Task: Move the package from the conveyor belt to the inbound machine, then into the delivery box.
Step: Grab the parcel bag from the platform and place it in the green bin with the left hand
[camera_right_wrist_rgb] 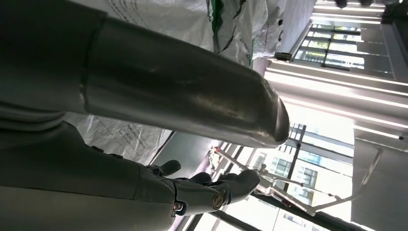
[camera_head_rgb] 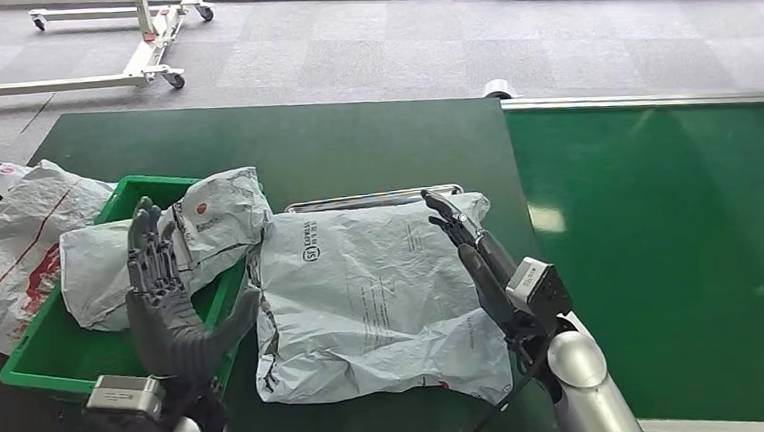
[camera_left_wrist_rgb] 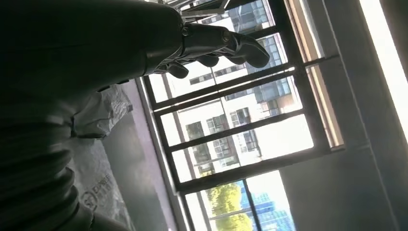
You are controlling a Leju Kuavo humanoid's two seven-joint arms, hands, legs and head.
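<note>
"SF EXPRESS" logo on grey package point(camera_head_rgb: 372, 287)

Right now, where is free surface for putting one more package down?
Free: the conveyor belt right of the right hand, and the dark table beyond the large grey package. Crowded: the green bin and bags beside the left hand.

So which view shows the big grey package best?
The head view: the package lies whole between both open hands, label readable. The left wrist view catches a dim corner; the right wrist view shows a strip behind the thumb.
</note>
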